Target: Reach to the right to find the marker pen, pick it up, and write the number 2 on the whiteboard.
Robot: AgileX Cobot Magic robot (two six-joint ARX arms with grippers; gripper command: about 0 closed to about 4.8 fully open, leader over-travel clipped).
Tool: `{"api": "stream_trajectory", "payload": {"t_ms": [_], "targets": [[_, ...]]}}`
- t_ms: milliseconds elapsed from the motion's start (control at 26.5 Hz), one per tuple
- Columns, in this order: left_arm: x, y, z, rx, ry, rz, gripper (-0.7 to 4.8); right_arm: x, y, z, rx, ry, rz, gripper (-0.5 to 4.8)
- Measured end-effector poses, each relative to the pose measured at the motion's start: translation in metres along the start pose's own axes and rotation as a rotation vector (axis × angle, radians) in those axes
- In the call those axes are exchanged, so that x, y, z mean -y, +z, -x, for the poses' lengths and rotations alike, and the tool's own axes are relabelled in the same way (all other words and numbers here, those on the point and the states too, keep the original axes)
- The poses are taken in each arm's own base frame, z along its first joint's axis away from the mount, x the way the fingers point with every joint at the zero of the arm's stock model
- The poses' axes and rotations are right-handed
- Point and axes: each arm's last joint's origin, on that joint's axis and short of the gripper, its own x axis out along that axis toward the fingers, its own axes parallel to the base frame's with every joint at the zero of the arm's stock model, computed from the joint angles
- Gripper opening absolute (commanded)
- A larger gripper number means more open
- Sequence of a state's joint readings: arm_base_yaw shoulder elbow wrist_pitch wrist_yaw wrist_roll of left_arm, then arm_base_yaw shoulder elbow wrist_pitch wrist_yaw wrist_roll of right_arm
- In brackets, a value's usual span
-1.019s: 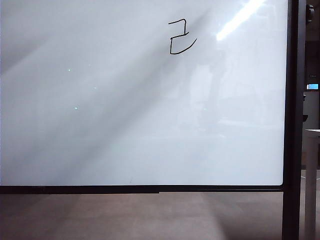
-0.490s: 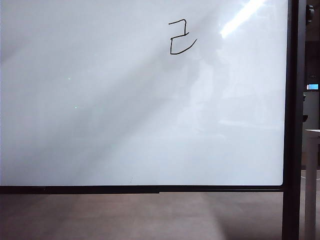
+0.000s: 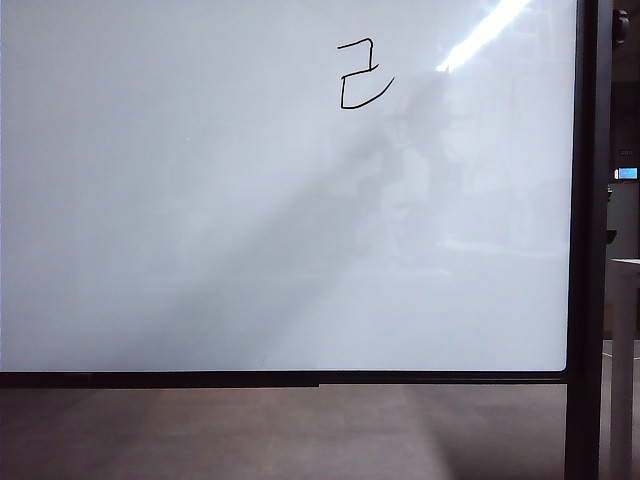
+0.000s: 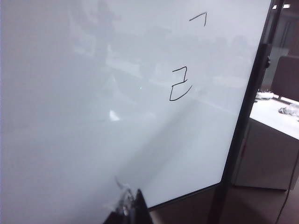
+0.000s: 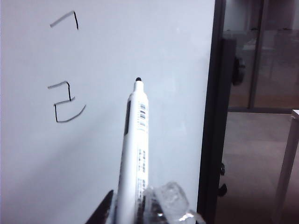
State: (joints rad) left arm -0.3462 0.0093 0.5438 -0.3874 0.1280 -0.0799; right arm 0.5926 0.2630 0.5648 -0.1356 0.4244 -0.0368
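Observation:
The whiteboard [image 3: 200, 200] fills the exterior view, with the number 2 [image 3: 362, 75] drawn in thin black line near its top; neither gripper shows there. In the right wrist view my right gripper [image 5: 133, 209] is shut on the marker pen [image 5: 135, 144]. The pen's white barrel points at the board and its dark tip sits beside the number 2 [image 5: 65, 102], apart from the strokes. In the left wrist view only the tips of my left gripper [image 4: 131, 210] show. They are closed together with nothing between them, in front of the whiteboard [image 4: 70, 116] below the number 2 [image 4: 180, 84].
A short angled stroke [image 5: 65, 19] sits above the digit. The board's black post [image 3: 590, 240] stands along its right side, with a black frame bar [image 3: 280, 378] along the bottom and floor beneath. A white table [image 4: 275, 116] with small items stands beyond the post.
The dim reflections and shadow band on the board have shifted in the exterior view. The drawn 2 is unchanged, and no gripper shows in any of these frames.

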Motion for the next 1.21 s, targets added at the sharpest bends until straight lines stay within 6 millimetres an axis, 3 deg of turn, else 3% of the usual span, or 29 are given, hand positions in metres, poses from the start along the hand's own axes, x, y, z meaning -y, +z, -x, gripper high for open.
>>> {"api": "stream_trajectory", "payload": {"t_ms": [151,340,1207], "targets": [[-0.002,-0.015,-0.001,-0.123,0.029,0.018,-0.05,0.002,-0.027,0.006,-0.025,0.004,0.015,0.55],[-0.003,-0.021,-0.003,-0.135,0.026,-0.023,-0.06,0.004,-0.050,0.013,-0.056,0.001,0.031,0.54],[-0.011,-0.084,-0.032,-0.168,0.010,-0.034,-0.05,0.006,-0.055,0.018,-0.085,0.027,0.044,0.54]]}}
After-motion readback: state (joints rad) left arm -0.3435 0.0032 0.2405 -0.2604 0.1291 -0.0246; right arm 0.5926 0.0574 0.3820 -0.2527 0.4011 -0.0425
